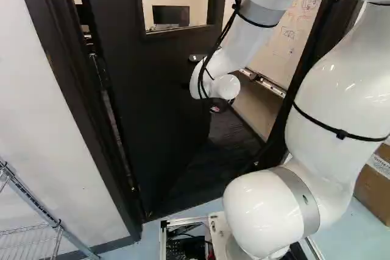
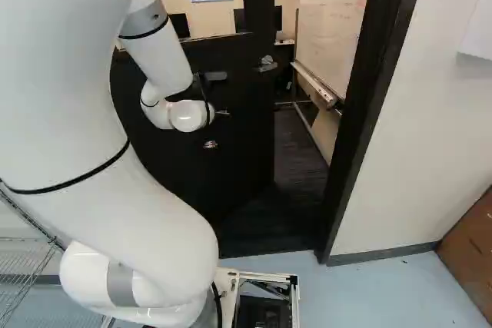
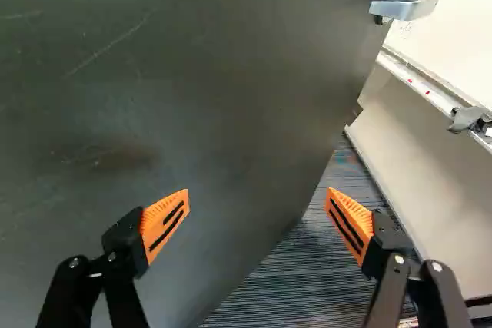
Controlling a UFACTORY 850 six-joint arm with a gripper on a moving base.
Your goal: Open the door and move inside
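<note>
One dark frame, door in it ajar into the room, gap on the handle side. Whiteboard on the room wall past the gap. Arm reaches to the door face. Gripper wide apart, nothing clamped; one finger over the door face, other over the carpet beyond the free edge. Touching or not: can't tell. Handle near the free edge, ahead of the gripper and off to the whiteboard side, ungripped.

Step, judged: push wider, then drive in. Latch looks clear, so no handle turn needed. Push on the face, well out from the hinges, but don't let the outer finger slip round the edge. Base should follow the door's arc slowly; keep arm and base off the frame.
</note>
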